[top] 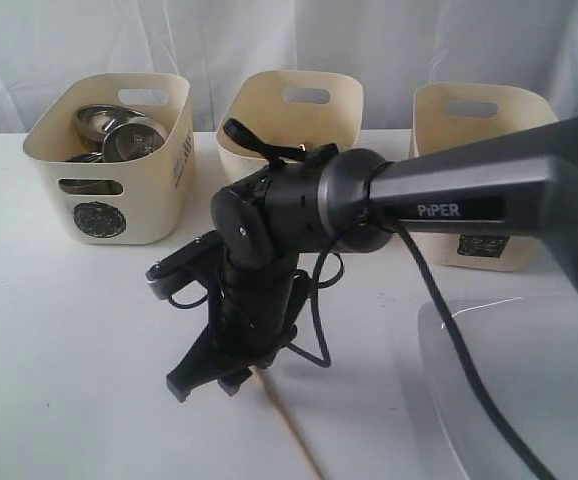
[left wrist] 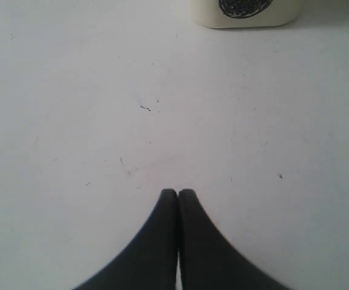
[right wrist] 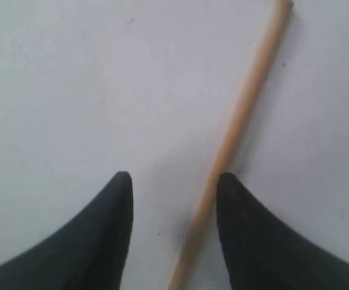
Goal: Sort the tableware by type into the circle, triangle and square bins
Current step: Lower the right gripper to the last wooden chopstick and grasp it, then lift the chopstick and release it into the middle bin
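Note:
One wooden chopstick (right wrist: 247,103) lies flat on the white table and runs between the fingers of my open right gripper (right wrist: 174,176), close to one finger. From outside, the right gripper (top: 209,383) points down at the table's middle, and the chopstick (top: 291,425) sticks out toward the front. The circle bin (top: 109,180) at back left holds steel cups and a bowl (top: 119,135). My left gripper (left wrist: 178,192) is shut and empty over bare table, facing the circle bin (left wrist: 244,12). The large white plate (top: 529,390) lies at front right.
The right arm (top: 489,195) reaches across from the right and hides the front of the middle cream bin (top: 294,115). A third cream bin (top: 479,130) stands at back right, its dark mark only partly showing. A black cable (top: 459,350) hangs over the plate.

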Controlling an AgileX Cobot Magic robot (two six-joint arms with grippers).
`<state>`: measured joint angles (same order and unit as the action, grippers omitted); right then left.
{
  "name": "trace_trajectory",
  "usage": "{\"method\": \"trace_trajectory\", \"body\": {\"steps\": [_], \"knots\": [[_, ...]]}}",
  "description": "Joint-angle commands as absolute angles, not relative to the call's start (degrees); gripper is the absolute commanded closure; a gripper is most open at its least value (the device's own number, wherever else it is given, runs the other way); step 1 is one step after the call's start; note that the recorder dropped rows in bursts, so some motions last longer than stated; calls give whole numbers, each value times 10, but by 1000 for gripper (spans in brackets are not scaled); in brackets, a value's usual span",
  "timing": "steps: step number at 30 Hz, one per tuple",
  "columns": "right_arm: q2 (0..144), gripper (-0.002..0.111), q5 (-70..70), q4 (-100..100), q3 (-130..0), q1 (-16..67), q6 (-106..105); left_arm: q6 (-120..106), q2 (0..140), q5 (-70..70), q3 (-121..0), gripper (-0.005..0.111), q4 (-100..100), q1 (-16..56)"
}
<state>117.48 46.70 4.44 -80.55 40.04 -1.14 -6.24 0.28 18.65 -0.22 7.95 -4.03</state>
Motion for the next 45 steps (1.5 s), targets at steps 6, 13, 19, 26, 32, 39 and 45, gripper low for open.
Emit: {"method": "trace_trajectory", "body": {"steps": [6, 13, 19, 26, 32, 39, 45], "knots": [[1205, 69, 449, 28, -805, 403, -8, -62, 0, 202, 0, 107, 82, -40], [1207, 102, 443, 29, -805, 403, -8, -62, 0, 202, 0, 107, 82, -40], [1179, 108, 470, 31, -828, 403, -7, -62, 0, 202, 0, 107, 82, -40], [1046, 108, 370, -54, -901, 396, -5, -62, 0, 202, 0, 107, 82, -40], [994, 108, 248, -312, -909, 351, 192, -62, 0, 202, 0, 107, 82, -40], [1009, 108, 102, -481, -908, 288, 373, -62, 0, 202, 0, 107, 82, -40], [1050, 108, 43, -484, -908, 264, 407, -62, 0, 202, 0, 107, 82, -40]]}}
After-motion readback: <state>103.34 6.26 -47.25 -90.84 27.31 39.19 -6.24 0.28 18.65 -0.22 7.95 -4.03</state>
